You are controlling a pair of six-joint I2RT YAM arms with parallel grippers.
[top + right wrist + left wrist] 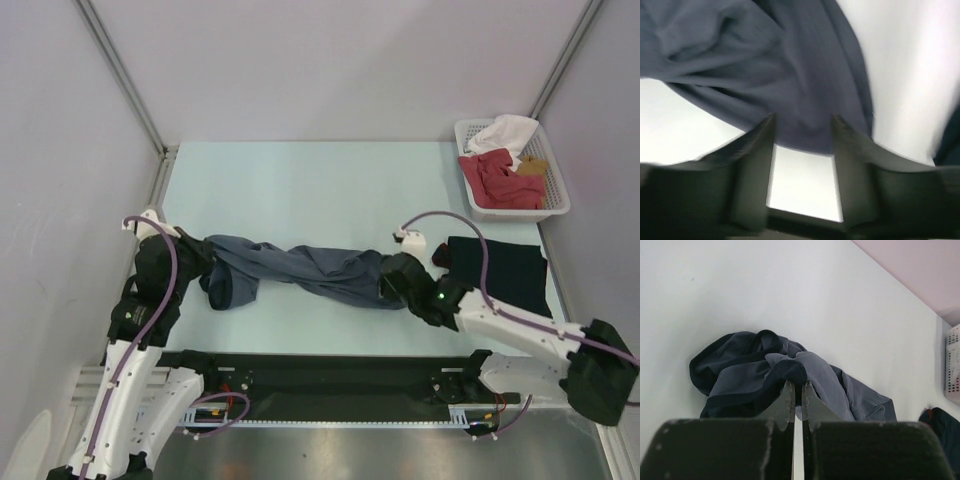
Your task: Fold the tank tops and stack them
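Slate-blue tank top (310, 268) twisted; navy tank top (500, 275) folded: two tops.

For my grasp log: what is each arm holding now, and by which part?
The left gripper pinches the slate-blue tank top at its dark-hemmed left end; the right gripper, jaws open, holds nothing.

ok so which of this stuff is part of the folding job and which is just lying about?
Job:
- slate-blue tank top, twisted across mid-table
- dark navy tank top, lying flat at right

Lying about:
- white basket
- red garment and white garment inside it
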